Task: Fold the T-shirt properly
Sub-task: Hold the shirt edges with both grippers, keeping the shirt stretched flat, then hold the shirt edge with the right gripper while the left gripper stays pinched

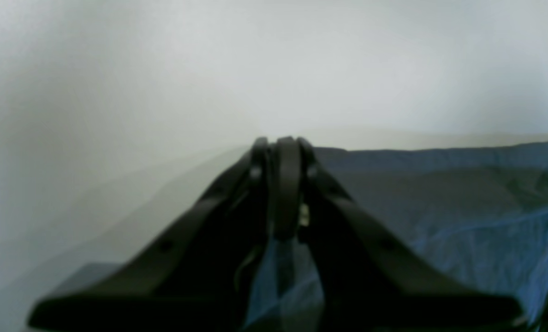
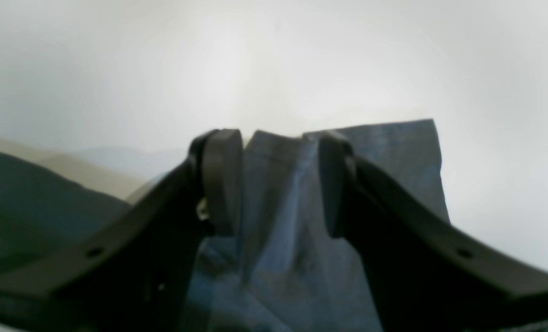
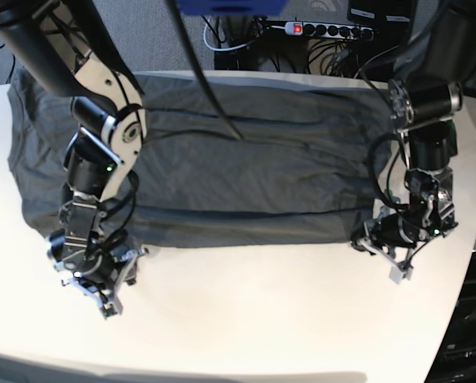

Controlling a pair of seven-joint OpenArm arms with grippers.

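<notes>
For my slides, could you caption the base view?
Both arms low over the grey T-shirt spread across the white table.

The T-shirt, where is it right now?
In the base view the T-shirt lies spread across the white table, its near edge between the two hands.

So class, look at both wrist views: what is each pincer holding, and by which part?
The left pincer is shut on the T-shirt at its near edge. The right pincer stands open around a fold of that edge, not clamping it.

No text, label, brand, number or sign can be read anywhere.
</notes>
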